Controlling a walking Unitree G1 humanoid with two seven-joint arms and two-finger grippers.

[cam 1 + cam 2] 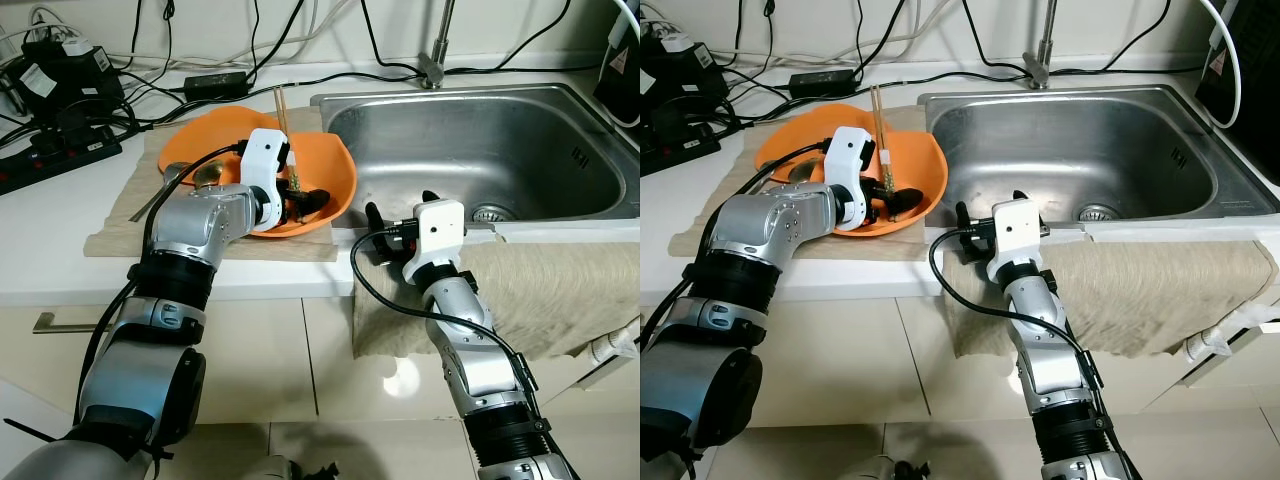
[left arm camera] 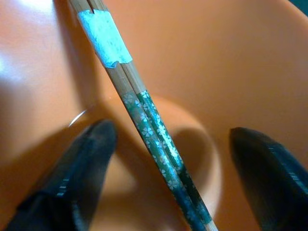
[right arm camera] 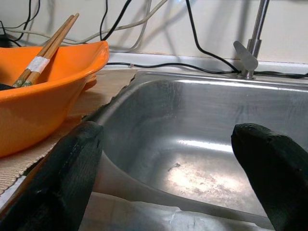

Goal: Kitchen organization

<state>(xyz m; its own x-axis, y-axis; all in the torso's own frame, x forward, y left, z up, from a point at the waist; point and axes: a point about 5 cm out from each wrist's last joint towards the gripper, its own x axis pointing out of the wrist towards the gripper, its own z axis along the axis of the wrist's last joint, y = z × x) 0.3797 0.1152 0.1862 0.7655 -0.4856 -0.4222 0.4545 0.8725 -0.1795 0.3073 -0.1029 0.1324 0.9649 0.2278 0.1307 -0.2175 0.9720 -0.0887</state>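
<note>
Chopsticks (image 2: pixel 144 110), a pair of slim bamboo sticks with dark green flower-patterned lower ends and a band of pale tape binding them higher up, lie slanted in the wide orange plastic bowl (image 1: pixel 330 165), their tips low in the well and their plain ends leaning up over the far rim. They look light, stiff and smooth; being round and thin they would likely roll or pivot under a loose pinch, so the best hold is judged to be square across both sticks near the taped band, where they stay together. The left gripper (image 2: pixel 166 180) sits inside the bowl with its black fingers (image 2: pixel 79 168) spread wide on either side of the patterned section, not touching it as far as the left wrist view shows. Besides the chopsticks, the bowl appears to hold only a metal spoon that can be made out past the gripper. It rests on a beige woven mat (image 1: pixel 120 215) on the white countertop (image 1: pixel 40 270); the metal spoon (image 1: pixel 165 190) lies in the bowl's left side, its handle slanting out over the rim toward the mat. To the right is the stainless steel sink (image 1: pixel 480 140), its basin bare apart from the drain, with a tap base (image 1: pixel 432 70) behind. A tan cloth (image 1: pixel 560 290) drapes over the sink's front edge. The right gripper (image 3: pixel 168 159) hovers at that front edge, fingers wide apart and holding nothing. Black cables and a power strip (image 1: pixel 55 160) crowd the counter's back left.
</note>
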